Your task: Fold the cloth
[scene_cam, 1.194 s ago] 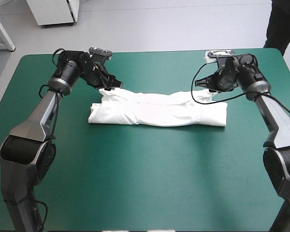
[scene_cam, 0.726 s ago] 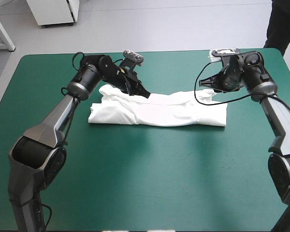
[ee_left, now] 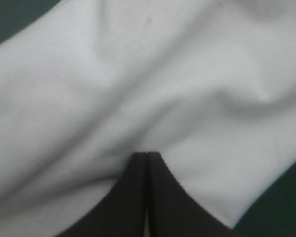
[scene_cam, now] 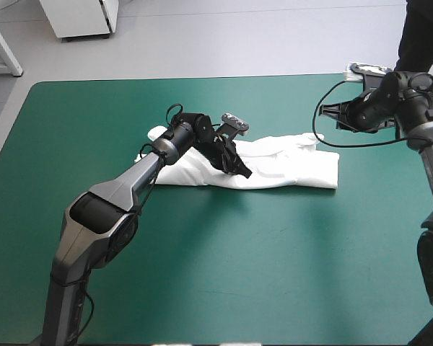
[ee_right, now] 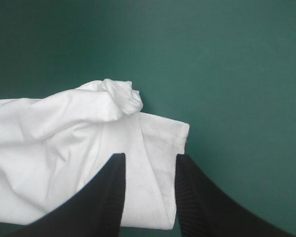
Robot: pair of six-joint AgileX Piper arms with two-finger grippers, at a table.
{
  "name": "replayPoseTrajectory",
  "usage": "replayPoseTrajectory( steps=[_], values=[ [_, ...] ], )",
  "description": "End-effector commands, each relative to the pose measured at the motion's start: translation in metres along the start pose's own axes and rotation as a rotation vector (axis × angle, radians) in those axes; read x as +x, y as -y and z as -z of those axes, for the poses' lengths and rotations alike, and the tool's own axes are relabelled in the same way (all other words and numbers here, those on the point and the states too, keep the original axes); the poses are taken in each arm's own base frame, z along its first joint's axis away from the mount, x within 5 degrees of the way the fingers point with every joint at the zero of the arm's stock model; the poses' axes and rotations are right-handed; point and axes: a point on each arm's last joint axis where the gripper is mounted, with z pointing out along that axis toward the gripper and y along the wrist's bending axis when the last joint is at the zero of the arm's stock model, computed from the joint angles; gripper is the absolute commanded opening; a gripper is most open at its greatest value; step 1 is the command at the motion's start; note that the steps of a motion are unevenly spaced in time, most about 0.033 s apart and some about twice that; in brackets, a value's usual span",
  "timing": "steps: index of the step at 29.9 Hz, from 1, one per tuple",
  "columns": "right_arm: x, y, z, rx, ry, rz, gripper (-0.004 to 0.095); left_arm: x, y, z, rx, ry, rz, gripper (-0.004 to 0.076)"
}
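The white T-shirt (scene_cam: 289,167) lies as a long folded band across the middle of the teal-green table. My left gripper (scene_cam: 239,170) is over the band's middle near its front edge. In the left wrist view its fingers (ee_left: 147,154) meet in one point, tip against the T-shirt (ee_left: 138,74), with creases running to the tip and no cloth seen between them. My right gripper (scene_cam: 335,117) hangs beyond the band's far right corner, clear of the cloth. The right gripper (ee_right: 149,155) is open, and the T-shirt's (ee_right: 64,133) right end with a bunched knob lies just ahead of it.
Bare teal-green cover (scene_cam: 224,274) stretches in front of the band to the near edge and on both sides. The table's far edge (scene_cam: 202,78) runs behind the arms.
My left gripper has swept from the band's far left corner across to its middle front; the shirt's outline has stayed put. My right gripper has drawn back to the right, off the cloth.
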Motion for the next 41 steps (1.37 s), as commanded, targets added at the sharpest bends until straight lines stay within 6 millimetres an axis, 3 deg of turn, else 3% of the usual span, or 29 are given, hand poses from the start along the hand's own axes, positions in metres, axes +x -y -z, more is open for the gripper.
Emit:
replayPoseTrajectory(
  steps=[1, 6, 14, 26, 34, 36, 38, 41],
  values=[
    [-0.009, 0.007, 0.032, -0.054, 0.107, -0.019, 0.0322, -0.014, 0.008, 0.025, 0.001, 0.090, 0.006, -0.0009],
    [0.004, 0.016, 0.019, -0.103, 0.016, -0.048, 0.0346, -0.013, 0.007, 0.023, 0.002, 0.085, 0.007, -0.0009],
    [0.055, 0.041, -0.031, -0.178, -0.202, -0.129, 0.0648, -0.013, 0.007, 0.023, 0.002, 0.085, 0.007, -0.0009],
    [0.071, 0.046, -0.089, -0.270, -0.308, -0.152, 0.0649, -0.013, 0.007, 0.022, 0.004, 0.078, 0.007, -0.0009],
    [0.072, 0.047, -0.114, -0.313, -0.304, -0.189, 0.0646, -0.013, 0.007, 0.022, 0.001, 0.081, 0.006, -0.0009],
    [0.075, 0.046, -0.122, -0.315, -0.328, -0.196, 0.0614, -0.013, 0.007, 0.023, -0.001, 0.082, 0.005, -0.0009],
    [0.078, 0.045, -0.128, -0.313, -0.348, -0.196, 0.0522, -0.013, 0.007, 0.023, -0.001, 0.082, -0.003, -0.0009],
    [0.080, 0.039, -0.130, -0.321, -0.368, -0.181, 0.0233, -0.013, 0.007, 0.023, -0.001, 0.082, -0.009, -0.0009]
  ],
)
